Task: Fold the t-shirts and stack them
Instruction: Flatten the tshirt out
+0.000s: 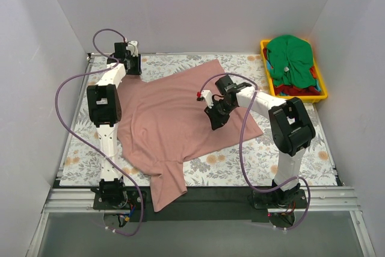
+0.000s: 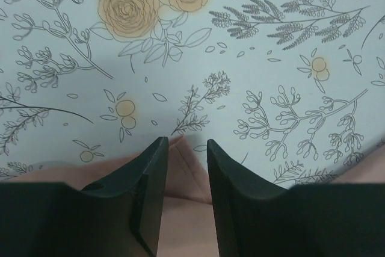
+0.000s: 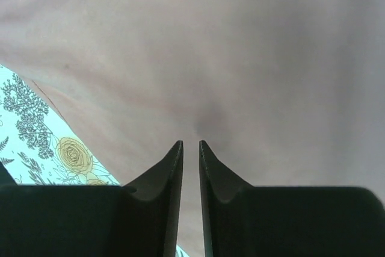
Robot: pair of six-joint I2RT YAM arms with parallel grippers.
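**A:** How far along was the folding?

**B:** Barely begun, I'd judge. The pink t-shirt (image 1: 180, 112) lay spread open on the worktop (image 1: 271, 148), to the left of the yellow bin (image 1: 323, 85) and apart from it. It was rumpled, with no fold that I could see (one end even drooped over the worktop's near edge, on the side away from the bin).

**A:** And the others?

**B:** The green t-shirt (image 1: 290, 55) sat heaped in the bin on top of some red cloth (image 1: 304, 91), both unfolded. Nothing was stacked.

**A:** What of the arms?

**B:** The left fingers (image 2: 150, 179) stood at the pink shirt's edge farthest from the bin. They were a little parted, with the cloth's rim between their tips but not pinched. The right fingers (image 3: 162, 179) were down on the shirt's bin-side part, nearly together, with the cloth smooth at their tips. I could not tell whether they had hold of it.

**A:** So what was left?

**B:** Everything, by my reckoning: fold the pink one, then take out, fold and stack the rest.
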